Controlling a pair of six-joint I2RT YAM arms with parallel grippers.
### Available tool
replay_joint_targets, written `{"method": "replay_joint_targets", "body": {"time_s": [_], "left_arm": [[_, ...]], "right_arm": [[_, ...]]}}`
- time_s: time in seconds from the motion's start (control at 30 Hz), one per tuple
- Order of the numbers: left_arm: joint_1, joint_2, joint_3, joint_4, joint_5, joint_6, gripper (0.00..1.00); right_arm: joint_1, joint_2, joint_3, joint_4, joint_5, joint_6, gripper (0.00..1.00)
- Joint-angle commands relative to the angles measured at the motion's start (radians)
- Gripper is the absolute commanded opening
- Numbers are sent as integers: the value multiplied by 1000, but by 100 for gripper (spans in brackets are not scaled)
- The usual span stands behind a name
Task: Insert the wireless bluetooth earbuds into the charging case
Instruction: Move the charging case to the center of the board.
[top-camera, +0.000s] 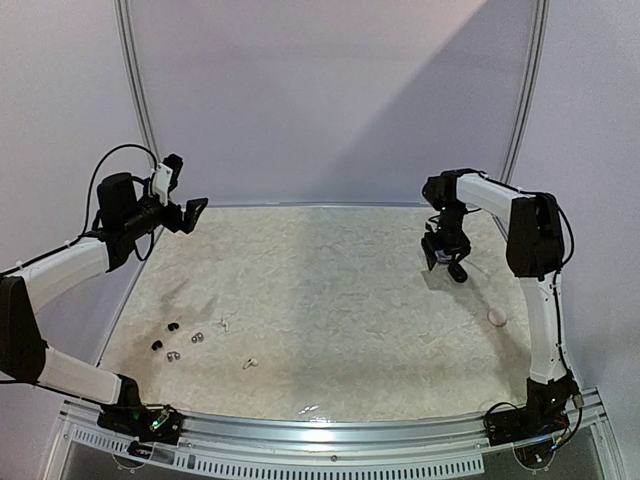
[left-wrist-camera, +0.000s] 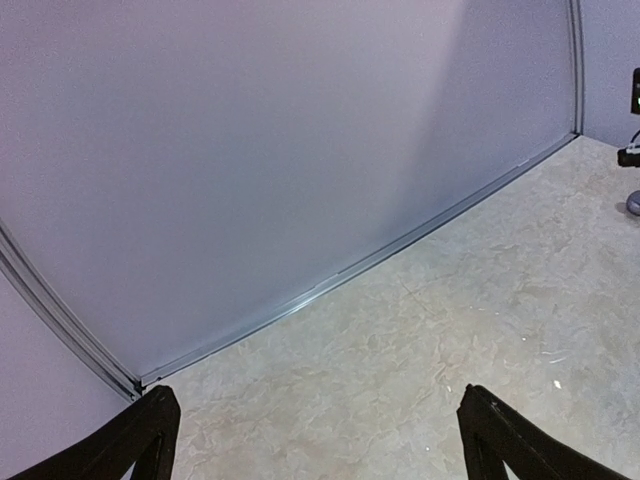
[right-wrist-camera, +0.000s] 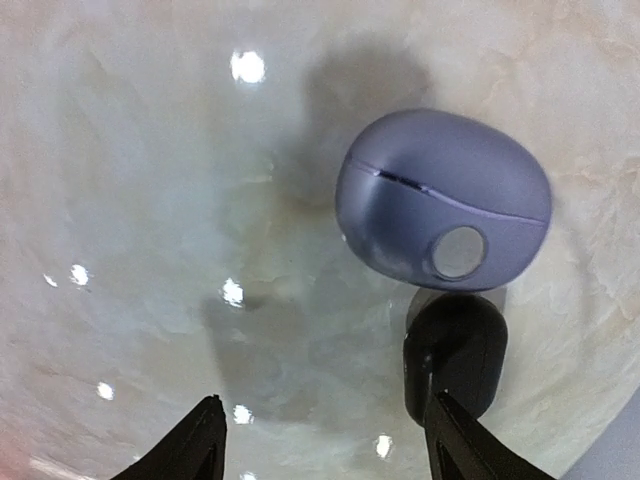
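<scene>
Fingers (right-wrist-camera: 203, 447) of the right gripper (right-wrist-camera: 323, 402) stand apart and empty near a closed lilac case (right-wrist-camera: 445, 200). The left gripper (left-wrist-camera: 318, 420) gapes wide, also empty. The smooth, rounded case looks light and likely slippery, best pinched across its broad sides. Tiny earbuds (top-camera: 198, 337) lie well apart, near-left.

A closed lavender charging case (right-wrist-camera: 445, 200) is lying on the pale, marbled counter (right-wrist-camera: 150, 200), showing a thin lid seam and a round silver button (right-wrist-camera: 459, 252) facing the camera. A black rounded object (right-wrist-camera: 458, 345) is sitting right against its near side. The right end effector (right-wrist-camera: 322, 420) is hanging above the counter, its black fingers (right-wrist-camera: 195, 445) standing apart with only bare, glossy surface between them.
</scene>
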Motion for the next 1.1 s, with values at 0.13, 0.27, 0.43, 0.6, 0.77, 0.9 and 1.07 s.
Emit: {"method": "replay_joint_targets", "body": {"time_s": [0.13, 0.27, 0.43, 0.6, 0.77, 0.9, 1.07], "left_arm": [[-7, -2, 5, 15, 16, 25, 99], [-6, -1, 4, 9, 12, 36, 99], [-6, -5, 8, 8, 12, 39, 99], [-4, -20, 0, 6, 2, 62, 99], [-3, -27, -4, 6, 5, 69, 99], [-3, -16, 19, 14, 23, 69, 99], [-2, -6, 45, 39, 38, 74, 99]], "right_arm": [[-141, -332, -367, 427, -181, 398, 68], [-175, -345, -389, 461, -138, 497, 53], [-208, -291, -401, 491, -161, 636, 15], [-208, -208, -313, 343, -90, 661, 7], [-207, -133, -200, 221, -67, 661, 8], [-208, -60, -106, 93, -139, 718, 8], [-209, 9, -1, -76, -162, 767, 13]]}}
